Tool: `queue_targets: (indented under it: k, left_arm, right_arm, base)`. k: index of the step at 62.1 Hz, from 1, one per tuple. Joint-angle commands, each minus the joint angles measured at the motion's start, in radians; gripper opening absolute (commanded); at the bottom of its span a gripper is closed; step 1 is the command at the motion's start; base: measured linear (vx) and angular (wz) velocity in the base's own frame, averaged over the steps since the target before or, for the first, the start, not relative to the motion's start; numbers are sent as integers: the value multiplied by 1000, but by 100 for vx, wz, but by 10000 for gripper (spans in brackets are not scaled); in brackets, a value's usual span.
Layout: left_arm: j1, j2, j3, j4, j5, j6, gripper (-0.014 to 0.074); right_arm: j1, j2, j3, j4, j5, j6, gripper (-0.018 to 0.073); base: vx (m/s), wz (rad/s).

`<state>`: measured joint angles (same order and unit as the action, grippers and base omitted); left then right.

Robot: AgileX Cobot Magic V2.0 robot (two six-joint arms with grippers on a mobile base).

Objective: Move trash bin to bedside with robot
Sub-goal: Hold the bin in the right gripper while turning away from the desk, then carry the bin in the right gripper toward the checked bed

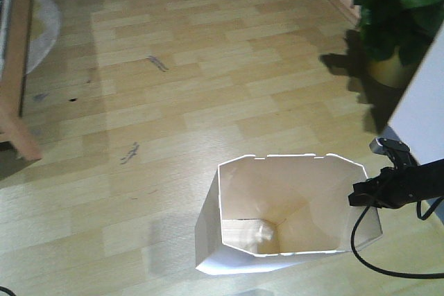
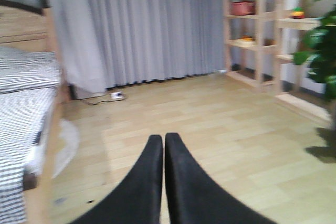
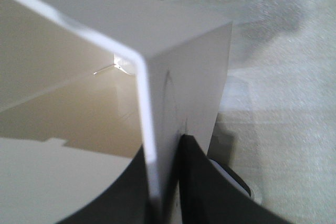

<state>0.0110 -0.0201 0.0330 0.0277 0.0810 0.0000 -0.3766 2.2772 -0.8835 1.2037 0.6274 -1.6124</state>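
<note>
The white trash bin (image 1: pixel 277 254) with a cut-corner rim and cream inside is held above the wooden floor at the front of the exterior view. My right gripper (image 1: pixel 362 195), on a thin black arm with a trailing cable, is shut on the bin's right wall at the rim. In the right wrist view the bin wall (image 3: pixel 173 61) runs between the two black jaws of the right gripper (image 3: pixel 160 153), one inside and one outside. My left gripper (image 2: pixel 164 140) is shut and empty, held above the floor. The bed (image 2: pixel 26 108) with its checked cover is at the left.
A wooden bed-frame leg (image 1: pixel 17 67) and a round white rug (image 1: pixel 41 29) are at the far left. A potted plant (image 1: pixel 399 19) stands at the upper right, beside a white panel (image 1: pixel 423 112). Wooden shelves (image 2: pixel 257 24) and grey curtains (image 2: pixel 152 24) lie ahead.
</note>
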Motion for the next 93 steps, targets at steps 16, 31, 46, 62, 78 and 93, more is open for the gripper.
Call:
queue_targets:
  k: [16, 31, 46, 62, 78, 93]
  left_arm:
    - [-6, -7, 12, -9, -75, -14, -6]
    - [-6, -7, 12, -9, -75, -14, -6]
    - [-6, -7, 12, -9, -75, -14, -6]
    - [-6, -7, 12, -9, -75, -14, -6]
    - [-6, -7, 12, -9, -75, -14, -6]
    - [-6, -7, 12, -9, -75, -14, -6]
  right_arm:
    - [-3, -68, -9, 63, 233, 11, -3]
    - [-3, -68, -9, 63, 233, 11, -3]
    - [-3, -68, -9, 63, 233, 11, -3]
    - [-3, -68, -9, 63, 233, 11, -3]
    - [-3, -68, -9, 63, 233, 11, -3]
    - [-3, -68, -9, 63, 235, 11, -3]
  base:
    - [8, 47]
    - [11, 28]
    - [15, 10]
    - [21, -5]
    - [24, -8]
    - [23, -1]
